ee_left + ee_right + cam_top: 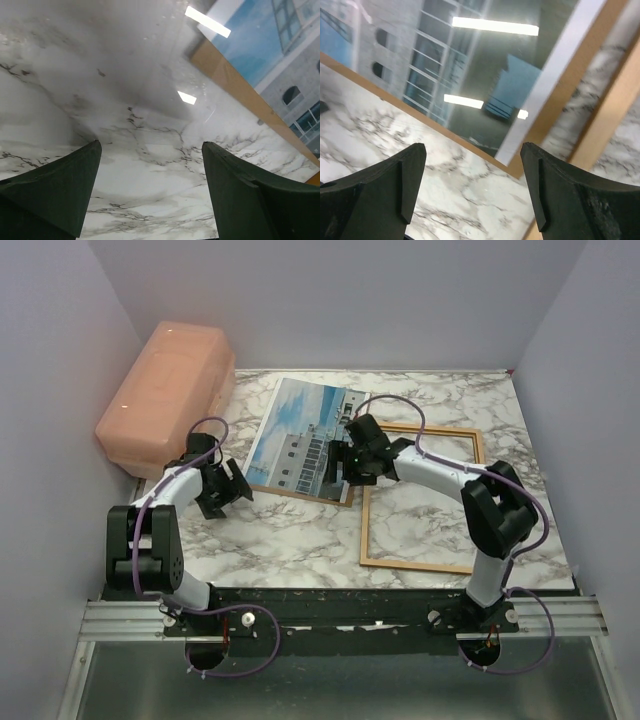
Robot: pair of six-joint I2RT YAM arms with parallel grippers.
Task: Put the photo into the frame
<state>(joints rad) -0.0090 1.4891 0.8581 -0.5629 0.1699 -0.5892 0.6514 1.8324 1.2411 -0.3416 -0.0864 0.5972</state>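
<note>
Over the counter [290, 540], seen from above, the photo [300, 435] lies flat on a brown backing board [290, 491] at the far middle. The frame [415, 567] lies just to its right, and a pink box [165, 390] sits far left. The left pincer [228, 495] hangs released near the board's near-left corner. The right pincer [345, 465] hangs released at the photo's near-right corner. The step looks like lifting the print off the board, so a low approach that catches only the print's edge would serve best.

Through the left wrist camera, the left pincer [150, 190] spreads wide over bare marble-patterned counter [100, 75], short of the board's matte edge [235, 80].

Through the right wrist camera, the right pincer [472, 190] is spread and grasps nothing, facing the photo's [470, 65] corner. The print is glossy, thin and white-bordered, probably slippery. The frame's [600, 135] rail is slim, smooth wood.
</note>
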